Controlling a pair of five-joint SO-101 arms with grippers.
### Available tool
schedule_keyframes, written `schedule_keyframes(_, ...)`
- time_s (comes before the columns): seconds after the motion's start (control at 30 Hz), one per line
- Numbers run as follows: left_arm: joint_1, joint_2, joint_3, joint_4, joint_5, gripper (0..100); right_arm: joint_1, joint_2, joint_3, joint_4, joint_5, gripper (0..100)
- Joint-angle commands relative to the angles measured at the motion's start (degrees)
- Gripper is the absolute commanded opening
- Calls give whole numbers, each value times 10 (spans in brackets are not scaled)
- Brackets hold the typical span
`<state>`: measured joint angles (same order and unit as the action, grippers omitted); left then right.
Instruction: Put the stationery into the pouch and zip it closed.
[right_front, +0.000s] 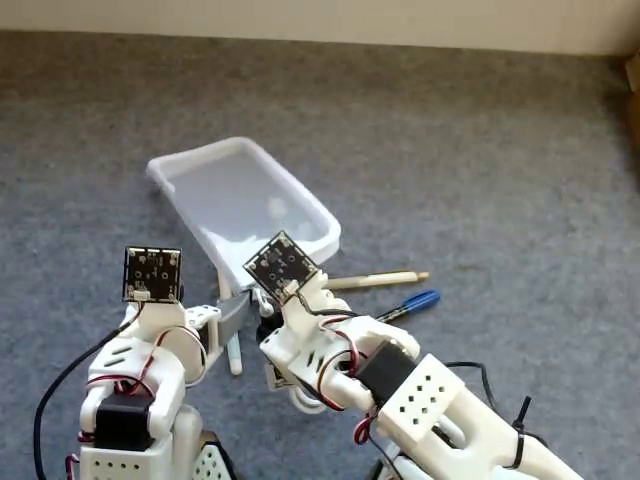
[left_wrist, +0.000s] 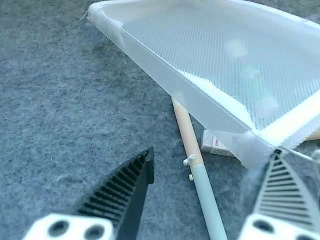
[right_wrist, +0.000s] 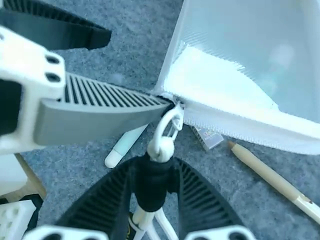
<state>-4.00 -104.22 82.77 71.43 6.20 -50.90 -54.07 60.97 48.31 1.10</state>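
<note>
at the centre of the high view, the translucent mesh pouch (right_front: 250, 195) is shown lying on the grey table (right_front: 480, 150), standing open like a tray, with the two arms at the lower edge of the frame. at the pouch's lower corner, the right claw (right_wrist: 156, 172) is seen closed on the white zipper pull (right_wrist: 168, 131), with both of its dark fingers pinched around it. the left claw (left_wrist: 213, 152) is held open at the same corner: its grey finger (right_wrist: 100, 100) is pressed against the pouch's end, and its black finger (left_wrist: 127, 192) is spread well apart over the table. right of centre, outside the pouch, a beige pen (right_front: 375, 280) and a blue pen (right_front: 412, 302) are laid near each other. a beige-and-mint pen (left_wrist: 196, 167) and a small white eraser (left_wrist: 216, 143) are partly covered by the pouch's edge.
</note>
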Motion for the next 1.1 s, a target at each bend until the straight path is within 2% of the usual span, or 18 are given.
schedule_keyframes(0.0,-7,-8,-28,-11,7,319,-6,-17,-9,3,10,5)
schedule_keyframes(0.27,-12,-8,-22,-16,7,316,-6,-22,-9,5,10,5)
schedule_keyframes(0.67,-42,-8,-12,-44,4,53,0,-22,-9,25,8,5)
schedule_keyframes(0.87,-64,-8,-12,-53,4,9,66,-22,-10,25,9,5)
schedule_keyframes(1.07,-95,-8,-7,-62,6,6,121,-22,-10,25,10,5)
